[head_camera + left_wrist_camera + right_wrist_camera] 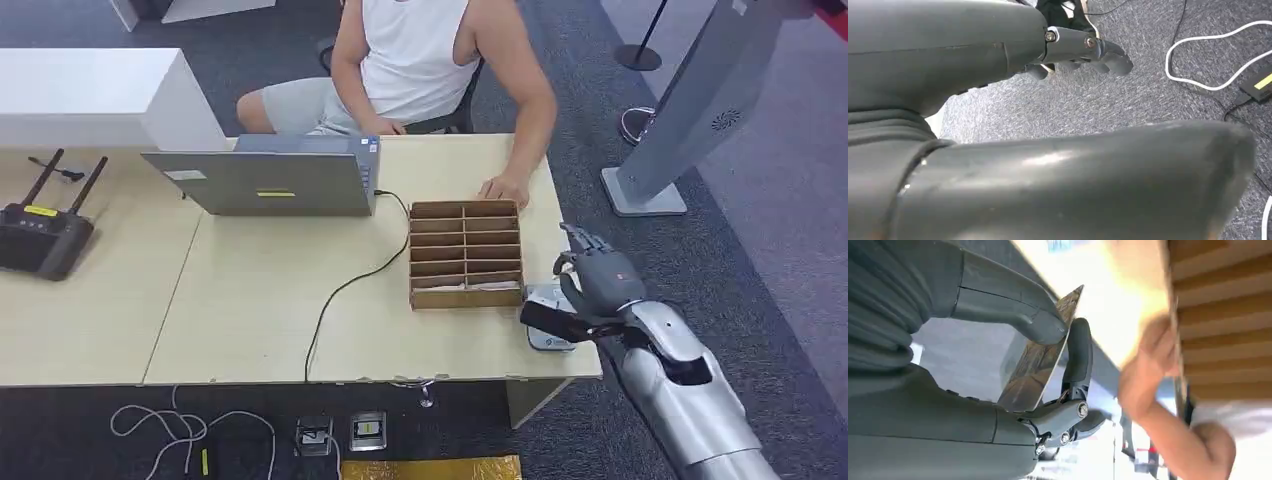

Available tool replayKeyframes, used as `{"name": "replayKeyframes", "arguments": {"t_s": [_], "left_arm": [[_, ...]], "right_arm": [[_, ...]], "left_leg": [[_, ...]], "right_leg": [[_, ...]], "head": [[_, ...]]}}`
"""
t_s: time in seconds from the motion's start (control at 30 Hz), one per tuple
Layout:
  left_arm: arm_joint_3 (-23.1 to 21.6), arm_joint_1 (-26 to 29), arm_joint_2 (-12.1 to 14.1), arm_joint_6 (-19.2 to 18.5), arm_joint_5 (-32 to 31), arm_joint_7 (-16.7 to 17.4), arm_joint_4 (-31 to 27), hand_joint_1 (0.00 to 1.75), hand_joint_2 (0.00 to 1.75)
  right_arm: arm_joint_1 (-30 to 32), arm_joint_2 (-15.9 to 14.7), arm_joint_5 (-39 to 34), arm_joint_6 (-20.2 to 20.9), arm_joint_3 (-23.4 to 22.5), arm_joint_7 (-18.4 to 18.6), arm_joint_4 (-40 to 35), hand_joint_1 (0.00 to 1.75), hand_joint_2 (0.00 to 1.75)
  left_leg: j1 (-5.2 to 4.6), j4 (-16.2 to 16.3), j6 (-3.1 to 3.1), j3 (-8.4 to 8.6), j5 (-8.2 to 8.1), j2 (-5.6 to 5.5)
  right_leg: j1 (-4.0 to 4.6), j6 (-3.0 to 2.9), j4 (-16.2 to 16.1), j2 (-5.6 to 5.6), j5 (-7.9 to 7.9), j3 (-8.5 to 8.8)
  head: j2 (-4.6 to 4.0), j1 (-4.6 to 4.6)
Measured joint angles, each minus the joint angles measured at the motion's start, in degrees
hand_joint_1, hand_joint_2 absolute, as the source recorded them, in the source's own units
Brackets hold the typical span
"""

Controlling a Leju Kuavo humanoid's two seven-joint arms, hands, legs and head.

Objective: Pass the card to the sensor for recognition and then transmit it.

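My right hand (598, 282) reaches past the table's right front corner and pinches a dark, glossy card (546, 318). The card hangs just above a small white sensor (548, 338) lying at that corner. Up close, the card (1040, 360) sits edge-on between the thick thumb (1013, 315) and a dark finger (1079, 355) of the right hand. My left hand (1083, 50) hangs over grey carpet and holds nothing. A person sits across the table with one hand (503, 190) resting by the wooden box.
A wooden divided box (466, 255) stands just left of the sensor. A laptop (270, 180) with a black cable (345, 290) sits mid-table, and a black antenna device (40, 235) at far left. A grey kiosk stand (690, 110) rises to the right.
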Motion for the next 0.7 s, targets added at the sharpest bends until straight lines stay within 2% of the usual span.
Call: {"name": "replayKeyframes", "arguments": {"t_s": [0.2,0.33,0.43,0.7], "left_arm": [[0.0,-0.2,-0.2,0.0,-0.8,-0.1,0.0,0.00,0.00],[-0.1,-0.6,-0.3,0.0,-1.8,-0.2,0.0,0.00,0.00],[-0.7,-1.4,-0.5,-1.0,-3.3,-0.4,0.0,0.00,0.00],[-2.6,-3.9,-0.6,-3.0,-5.2,-0.4,-0.1,0.00,0.00]], "right_arm": [[-10.3,0.3,2.2,-2.8,-1.2,-2.9,0.8,1.75,1.75],[-20.3,1.7,2.9,-5.3,-1.2,-5.6,5.6,1.75,1.75],[-26.2,3.4,4.3,-5.1,-0.9,-7.2,10.0,1.75,1.75],[-34.2,7.9,4.4,-7.0,0.4,-8.2,19.6,1.75,1.75]], "left_leg": [[0.00,0.0,-0.01,-0.03,0.02,0.01],[0.01,0.0,-0.05,-0.06,0.06,0.00],[0.02,0.0,-0.05,-0.10,0.07,-0.04],[0.04,0.0,-0.05,-0.19,0.07,-0.09]], "right_leg": [[0.00,0.00,0.0,0.01,0.03,-0.04],[0.02,-0.02,0.0,-0.01,0.07,-0.07],[0.03,-0.02,0.0,-0.06,0.07,-0.07],[0.04,-0.02,0.1,-0.12,0.06,-0.10]], "head": [[0.00,0.02],[0.00,0.00],[0.00,0.02],[0.00,0.00]]}}
